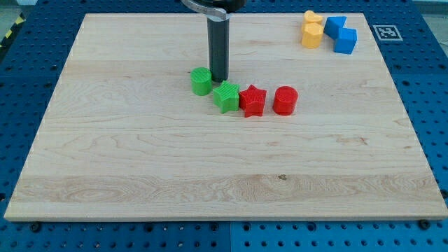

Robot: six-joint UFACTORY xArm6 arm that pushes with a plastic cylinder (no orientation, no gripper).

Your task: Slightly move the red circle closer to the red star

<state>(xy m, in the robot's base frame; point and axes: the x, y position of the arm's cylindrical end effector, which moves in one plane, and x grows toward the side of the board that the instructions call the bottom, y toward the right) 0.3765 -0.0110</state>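
Observation:
The red circle [285, 101] stands on the wooden board, a small gap to the right of the red star [253, 101]. The red star touches a green star-like block [226, 96] on its left. A green circle [201, 81] sits further up and left. My tip [218, 79] comes down just right of the green circle and above the green star-like block. It is well to the left of the red circle, with the red star between them.
Two yellow blocks [312, 29] and two blue blocks [341, 34] are grouped at the view's top right. The wooden board [140, 161] lies on a blue perforated table. A marker tag [387, 31] sits beyond the board's top right corner.

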